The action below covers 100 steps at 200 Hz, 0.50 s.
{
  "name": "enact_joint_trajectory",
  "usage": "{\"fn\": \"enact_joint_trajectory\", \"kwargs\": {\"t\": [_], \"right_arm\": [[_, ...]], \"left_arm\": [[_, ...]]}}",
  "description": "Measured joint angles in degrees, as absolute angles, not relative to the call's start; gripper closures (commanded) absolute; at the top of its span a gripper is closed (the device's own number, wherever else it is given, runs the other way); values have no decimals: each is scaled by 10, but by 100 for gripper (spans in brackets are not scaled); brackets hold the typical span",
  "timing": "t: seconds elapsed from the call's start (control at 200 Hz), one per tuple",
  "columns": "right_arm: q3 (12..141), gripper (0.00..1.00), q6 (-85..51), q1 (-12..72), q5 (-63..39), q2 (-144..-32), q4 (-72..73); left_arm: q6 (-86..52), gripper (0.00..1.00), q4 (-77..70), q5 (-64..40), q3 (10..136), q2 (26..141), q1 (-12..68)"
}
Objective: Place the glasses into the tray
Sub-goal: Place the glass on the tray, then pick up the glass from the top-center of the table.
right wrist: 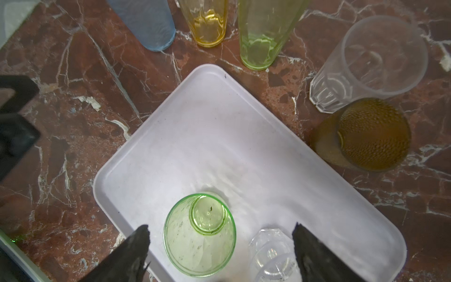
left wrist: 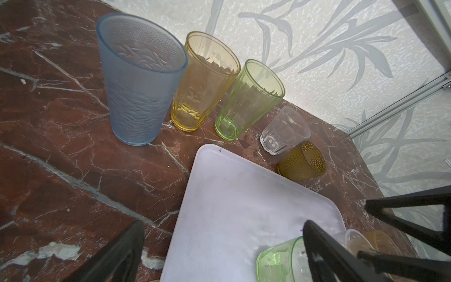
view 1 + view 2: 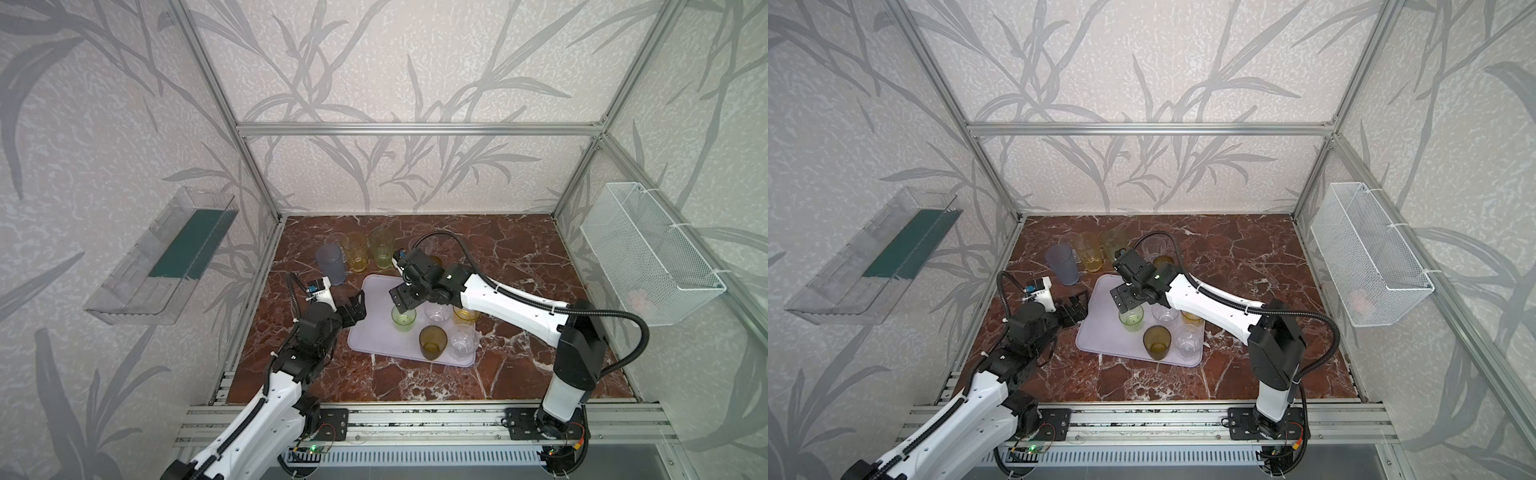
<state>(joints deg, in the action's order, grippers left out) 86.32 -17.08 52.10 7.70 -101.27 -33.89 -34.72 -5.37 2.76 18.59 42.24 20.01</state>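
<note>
The right gripper (image 1: 220,232) hangs with its jaws apart, gripping nothing. They hang well above the short green translucent glass (image 1: 200,234), which stands free on the flat pale lavender rectangular tray (image 3: 374,332) in the middle of the red-brown marble tabletop (image 3: 519,249). One finger is well above a short clear tumbler (image 1: 271,254), so I'd worry a crooked lift clips it, or the green rim, and tips one over.

The left gripper (image 3: 355,309) is spread wide too, empty, at the tray's left edge. A nudge there could shift the tray and everything on it.

The tall grey-blue tumbler (image 3: 331,264), tall yellow tumbler (image 3: 356,251) and tall pale-green tumbler (image 3: 382,249) crowd together just beyond the tray's far left corner. They look top-heavy, so pulling one could fell its neighbour.

I count eleven glasses.
- **On the tray, five:** the green one, two clear (the second (image 3: 463,343)), a dark amber glass (image 3: 432,341), and a short yellow glass (image 3: 465,316) that seems to stand at the right edge.
- **On the tabletop, six:** the three tall ones, a clear one behind them (image 3: 334,239), another clear one (image 3: 1152,248), and a second dark amber glass (image 3: 1163,262) beside the tray's far edge.

There is one tray and two grippers.
</note>
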Motion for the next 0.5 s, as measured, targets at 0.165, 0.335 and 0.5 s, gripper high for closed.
{"fn": "enact_joint_trajectory", "kwargs": {"t": [0.165, 0.335, 0.5], "right_arm": [[820, 8, -171, 509, 86, -967, -326], [764, 6, -174, 495, 91, -901, -310], [736, 7, -200, 450, 76, -858, -307]], "left_arm": [[-351, 1, -45, 12, 199, 458, 200], [-357, 1, -39, -18, 230, 488, 200], [-365, 1, -33, -46, 238, 500, 200]]}}
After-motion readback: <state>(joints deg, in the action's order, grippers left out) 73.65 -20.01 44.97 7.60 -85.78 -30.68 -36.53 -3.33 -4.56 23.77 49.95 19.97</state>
